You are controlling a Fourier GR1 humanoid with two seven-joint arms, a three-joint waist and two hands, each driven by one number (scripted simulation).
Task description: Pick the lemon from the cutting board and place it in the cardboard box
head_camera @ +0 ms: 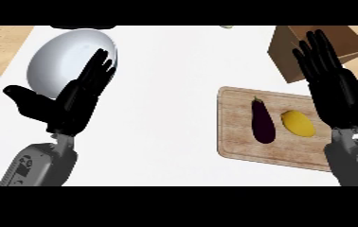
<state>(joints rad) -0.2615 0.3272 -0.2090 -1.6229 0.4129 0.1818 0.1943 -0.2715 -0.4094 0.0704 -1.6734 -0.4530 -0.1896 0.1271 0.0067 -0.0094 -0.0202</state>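
A yellow lemon (298, 123) lies on the wooden cutting board (236, 141) at the right, beside a dark purple eggplant (263, 120). The brown cardboard box (290, 48) stands at the far right, behind the board. My right hand (328, 86) is open with straight fingers, hovering over the board's right edge and the box's front, just right of the lemon and not touching it. My left hand (73, 100) is open at the left, fingers up, over a bowl's edge.
A large pale grey bowl (63, 58) sits at the far left, partly hidden by my left hand. The white counter (174, 79) stretches between bowl and board. A strip of wood surface (14, 41) shows at the far left edge.
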